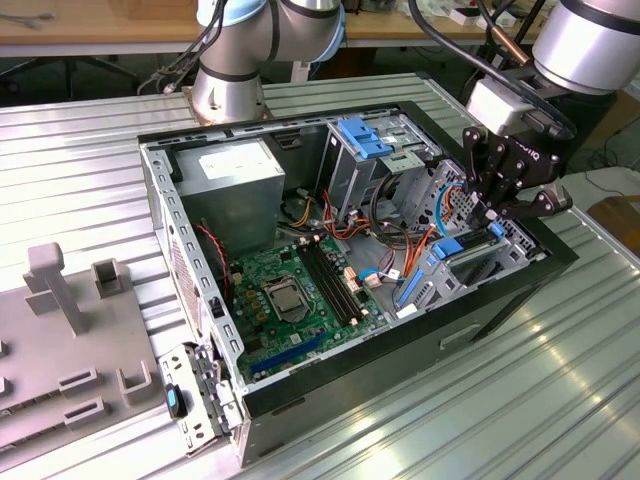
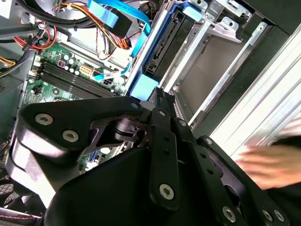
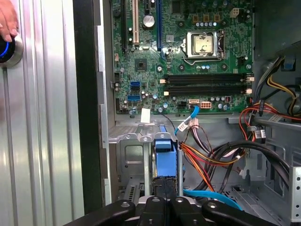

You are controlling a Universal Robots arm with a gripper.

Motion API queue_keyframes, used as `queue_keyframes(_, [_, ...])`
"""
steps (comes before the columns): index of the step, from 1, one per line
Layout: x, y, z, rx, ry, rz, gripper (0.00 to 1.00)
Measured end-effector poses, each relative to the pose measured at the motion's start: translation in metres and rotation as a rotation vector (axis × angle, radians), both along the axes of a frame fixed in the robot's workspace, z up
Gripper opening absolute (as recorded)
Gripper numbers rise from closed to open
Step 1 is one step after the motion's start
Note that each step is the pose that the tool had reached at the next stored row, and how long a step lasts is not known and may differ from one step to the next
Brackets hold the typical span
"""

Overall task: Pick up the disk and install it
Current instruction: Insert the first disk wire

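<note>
The disk (image 3: pixel 165 159) stands on edge in the metal drive cage (image 3: pixel 131 155) at the front corner of the open computer case (image 1: pixel 400 350). Its blue rail end faces the first wrist camera. In the second wrist view the disk (image 2: pixel 162 47) is a dark slab between blue rails, sunk deep in the slot. My black gripper (image 3: pixel 164 201) is directly over it, and the fingers are drawn together on its outer edge. In the exterior view the gripper (image 1: pixel 497 212) hangs over the cage at the case's right side, and the disk (image 1: pixel 468 255) lies just below it.
Beside the cage are the green motherboard (image 1: pixel 290 290), bundled cables (image 3: pixel 221 160), a grey power-supply box (image 1: pixel 235 165) and an upper bay with a blue latch (image 1: pixel 365 140). A person's hand (image 3: pixel 6 19) rests on a blue-lit button (image 3: pixel 8 51). A grey fixture plate (image 1: pixel 60 340) lies at the exterior view's left.
</note>
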State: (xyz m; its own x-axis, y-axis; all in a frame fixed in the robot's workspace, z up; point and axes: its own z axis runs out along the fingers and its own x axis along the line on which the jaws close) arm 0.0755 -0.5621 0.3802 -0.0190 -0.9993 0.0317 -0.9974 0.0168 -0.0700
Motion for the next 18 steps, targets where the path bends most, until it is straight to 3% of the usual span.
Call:
queue_keyframes(13, [0.0000,0.0000,0.0032,0.0002,-0.0001,-0.001,0.11])
queue_keyframes(18, [0.0080,0.0014,0.0033,0.0001,0.0005,0.011,0.11])
